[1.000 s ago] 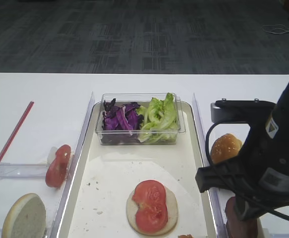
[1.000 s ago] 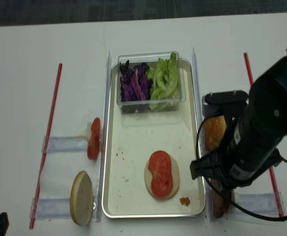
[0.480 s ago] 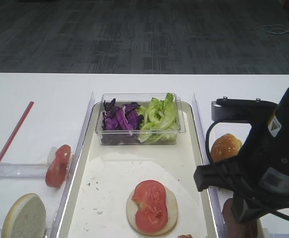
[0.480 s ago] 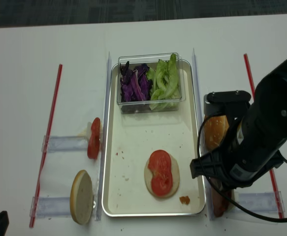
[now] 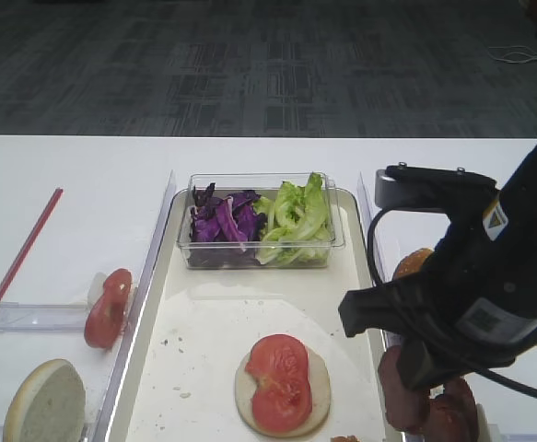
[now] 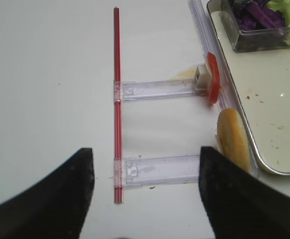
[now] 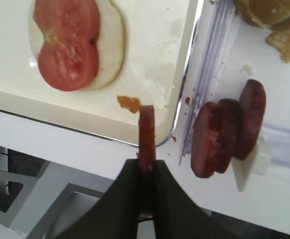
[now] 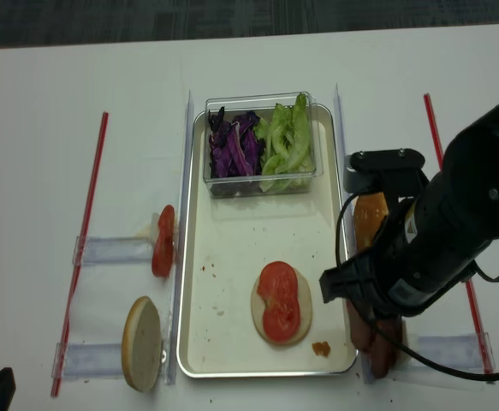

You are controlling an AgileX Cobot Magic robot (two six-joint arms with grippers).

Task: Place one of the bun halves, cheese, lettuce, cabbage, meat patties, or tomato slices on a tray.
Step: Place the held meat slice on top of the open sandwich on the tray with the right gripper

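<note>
The wrist view is showing what the overheads are hiding: the right gripper (image 7: 145, 172) is pinching a thin reddish-brown meat patty (image 7: 146, 135) on edge, just above the corner of the long cream-white tray (image 7: 174, 107). Three more dark round patties (image 7: 228, 134) are standing to its right. The left gripper (image 6: 145, 191) is hanging wide apart.

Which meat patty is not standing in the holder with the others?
The meat patty held edge-on in the right gripper, above the tray corner.
</note>
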